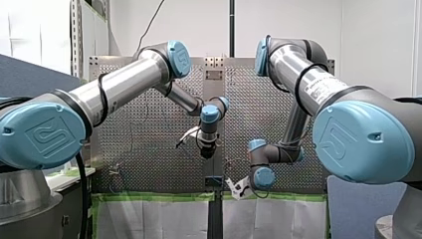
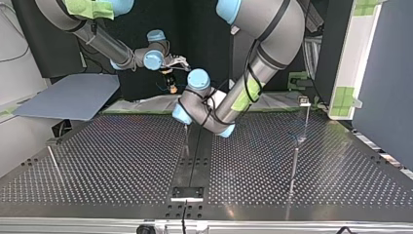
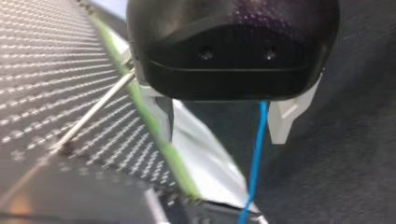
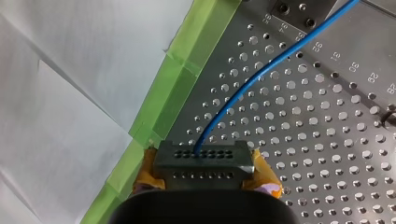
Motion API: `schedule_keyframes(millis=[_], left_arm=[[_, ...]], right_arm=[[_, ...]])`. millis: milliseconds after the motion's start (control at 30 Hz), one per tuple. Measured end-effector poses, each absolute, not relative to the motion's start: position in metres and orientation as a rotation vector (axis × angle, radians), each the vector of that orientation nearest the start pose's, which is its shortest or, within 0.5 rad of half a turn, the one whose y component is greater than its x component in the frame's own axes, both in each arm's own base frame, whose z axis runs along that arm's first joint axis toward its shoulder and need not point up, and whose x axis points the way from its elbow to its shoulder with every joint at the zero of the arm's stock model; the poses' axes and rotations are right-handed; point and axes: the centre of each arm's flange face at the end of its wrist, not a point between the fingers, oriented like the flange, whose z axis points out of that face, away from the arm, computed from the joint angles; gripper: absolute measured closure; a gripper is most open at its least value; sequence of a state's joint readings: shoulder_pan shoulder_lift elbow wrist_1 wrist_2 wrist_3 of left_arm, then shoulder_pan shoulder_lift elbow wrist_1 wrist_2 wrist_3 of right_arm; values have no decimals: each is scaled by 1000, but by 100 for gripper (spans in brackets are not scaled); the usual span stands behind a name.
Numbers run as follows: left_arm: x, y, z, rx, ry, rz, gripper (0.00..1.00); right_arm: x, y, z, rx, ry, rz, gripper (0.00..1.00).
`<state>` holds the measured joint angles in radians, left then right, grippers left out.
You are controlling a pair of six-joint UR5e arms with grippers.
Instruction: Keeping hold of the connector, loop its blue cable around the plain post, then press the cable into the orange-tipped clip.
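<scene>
On the perforated table (image 2: pixel 122 161), at about nine o'clock in the top view, a thin metal rod (image 2: pixel 52 160) leans. Past the table's far edge, near eleven o'clock, is my right gripper (image 4: pixel 205 176). Its wrist view shows its yellow pads (image 4: pixel 267 176) pinched on the two sides of the grey connector (image 4: pixel 203 161). The gripper sits over the strip of green tape (image 4: pixel 187 70) between white paper (image 4: pixel 70 93) and the table. The blue cable (image 4: pixel 261 70) leaves the connector's face and curves off over the holes toward the gripper's one o'clock.

Near the middle of the top view, my left gripper (image 3: pixel 224 133) has its white fingers (image 3: pixel 285 121) spread apart. The cable hangs in the gap, close to one finger.

At about four o'clock on the table a plain post (image 2: pixel 293 165) stands upright. Beyond it, at two o'clock, a slimmer post (image 2: pixel 307 122) carries a small block (image 2: pixel 304 101), possibly the clip, too small to make out.
</scene>
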<state>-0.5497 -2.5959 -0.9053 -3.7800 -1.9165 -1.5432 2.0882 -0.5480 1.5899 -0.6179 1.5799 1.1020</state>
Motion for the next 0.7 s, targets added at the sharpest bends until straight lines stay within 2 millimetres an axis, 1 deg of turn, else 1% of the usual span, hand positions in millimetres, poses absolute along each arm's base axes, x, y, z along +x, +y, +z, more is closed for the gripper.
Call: schedule_keyframes(millis=[133, 267, 567, 700], left_arm=[[550, -446, 99, 558, 2410, 244, 0], [551, -444, 85, 559, 2415, 253, 0], [558, -444, 79, 542, 2392, 235, 0], [559, -444, 69, 541, 2398, 236, 0]], right_arm=[[417, -465, -87, 2055, -624, 998, 100], [417, -465, -87, 2054, -624, 998, 100], [419, -464, -87, 2056, -621, 1000, 100], [420, -463, -87, 2056, -619, 1002, 100]])
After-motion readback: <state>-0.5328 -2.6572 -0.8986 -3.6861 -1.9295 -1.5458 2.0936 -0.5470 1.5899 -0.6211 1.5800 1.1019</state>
